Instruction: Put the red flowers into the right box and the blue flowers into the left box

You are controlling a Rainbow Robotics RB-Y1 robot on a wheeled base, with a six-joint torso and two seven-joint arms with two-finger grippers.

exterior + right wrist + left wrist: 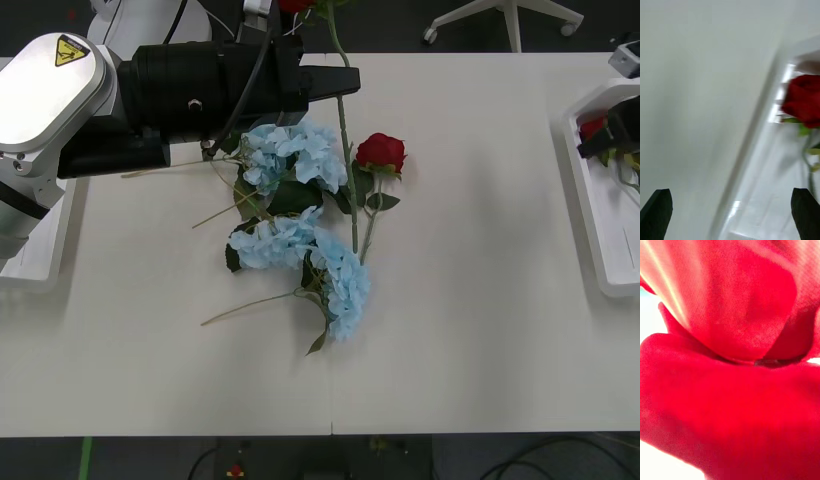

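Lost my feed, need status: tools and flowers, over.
Right tool open over right box, one red rose inside. Left tool at long rose stem. Three blue flowers and another rose lie close beside that stem.

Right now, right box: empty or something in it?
Not empty. The right box holds a red rose, seen past the open right pincer.
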